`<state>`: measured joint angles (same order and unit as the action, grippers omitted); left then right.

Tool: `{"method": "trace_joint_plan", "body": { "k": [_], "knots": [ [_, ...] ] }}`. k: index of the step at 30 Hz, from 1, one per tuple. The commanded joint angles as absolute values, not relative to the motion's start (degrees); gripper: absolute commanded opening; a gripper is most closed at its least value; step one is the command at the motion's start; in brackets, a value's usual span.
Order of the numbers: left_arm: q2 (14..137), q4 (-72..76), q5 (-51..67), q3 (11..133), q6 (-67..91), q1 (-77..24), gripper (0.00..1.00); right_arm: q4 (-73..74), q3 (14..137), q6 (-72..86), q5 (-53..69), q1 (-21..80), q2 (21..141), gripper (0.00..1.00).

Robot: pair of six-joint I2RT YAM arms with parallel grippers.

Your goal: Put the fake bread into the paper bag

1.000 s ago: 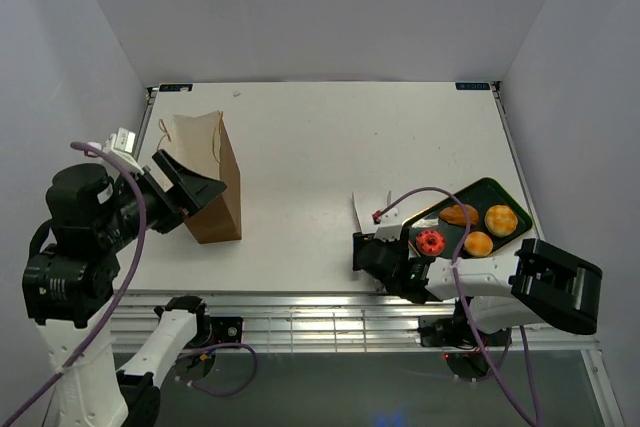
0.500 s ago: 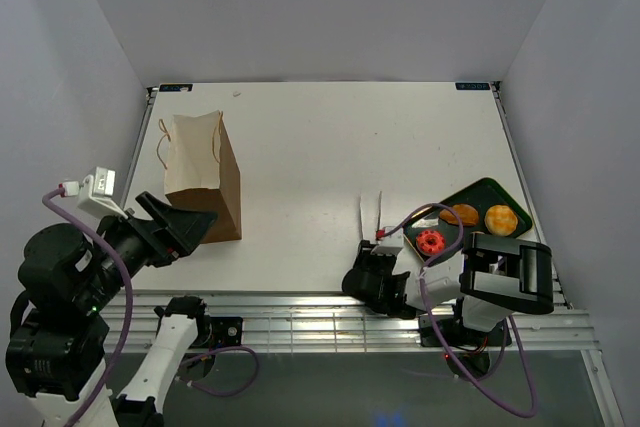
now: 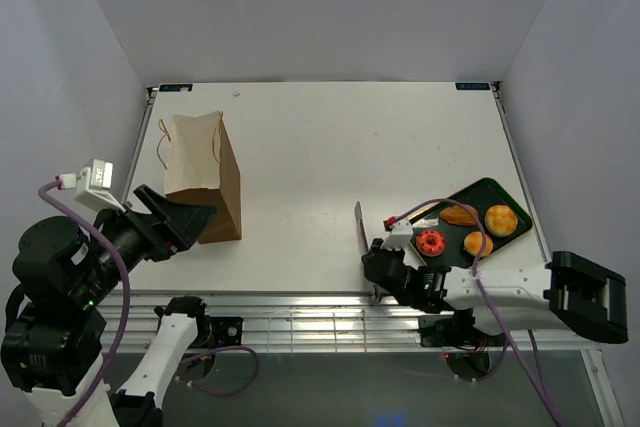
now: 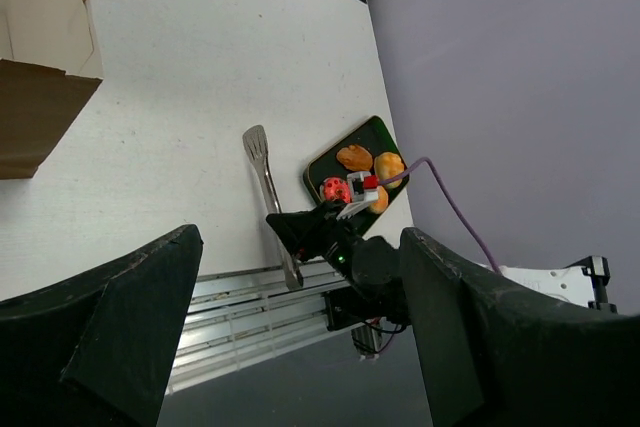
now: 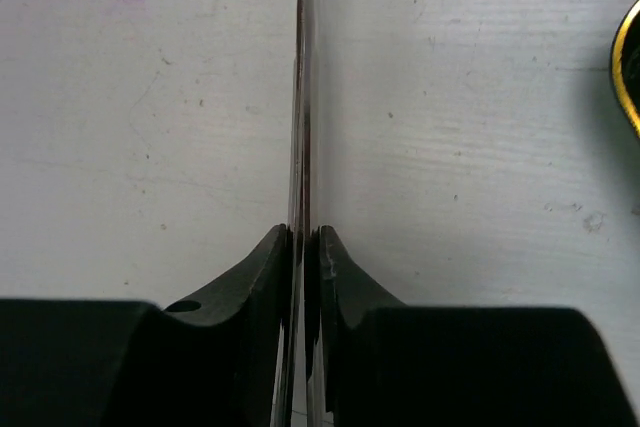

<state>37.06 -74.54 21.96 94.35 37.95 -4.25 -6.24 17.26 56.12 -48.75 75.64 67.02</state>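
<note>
Pinching tongs [image 5: 302, 67], right claw [image 5: 303, 239] low.

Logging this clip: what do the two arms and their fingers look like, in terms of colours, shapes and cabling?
The left arm and right arm combine bulky black joint housings with white links. A purple cable loops along each, and a small white camera box sits at the wrist. The left gripper has broad, black, wedge-shaped fingers; the right gripper has black fingers curving to narrow tips. No markings are legible.

- No word, brand or number is legible in any view.
- Small dark labels [image 3: 175, 87] sit at the far corners of the tabletop [image 3: 320, 137]; their print is too small to read.
</note>
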Motion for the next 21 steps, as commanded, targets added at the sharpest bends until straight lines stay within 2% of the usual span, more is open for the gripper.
{"method": "trace_joint_plan", "body": {
  "k": [1, 3, 7, 14, 21],
  "knots": [
    [40.95, -74.35, 22.76, 96.59, 38.23, -4.39, 0.90, 1.48, 18.54, 47.92, -32.19, 67.61, 56.63, 0.19],
    [43.66, -75.32, 23.03, 98.69, 38.58, -4.31, 0.90, 4.90, 20.38, 45.98, -25.79, 61.83, 50.58, 0.20],
    [48.58, -76.90, 23.99, 103.96, 40.16, -4.39, 0.90, 10.26, 26.78, 39.65, -17.24, 54.94, 45.71, 0.29],
    [57.99, -80.25, 27.94, 115.57, 44.82, -4.39, 0.90, 23.97, 46.01, 35.42, -4.58, 47.91, 51.06, 0.35],
    [60.30, -80.33, 29.36, 118.92, 48.69, -4.39, 0.91, 27.77, 55.19, 38.32, 18.94, 36.59, 56.24, 0.36]
  ]
}}
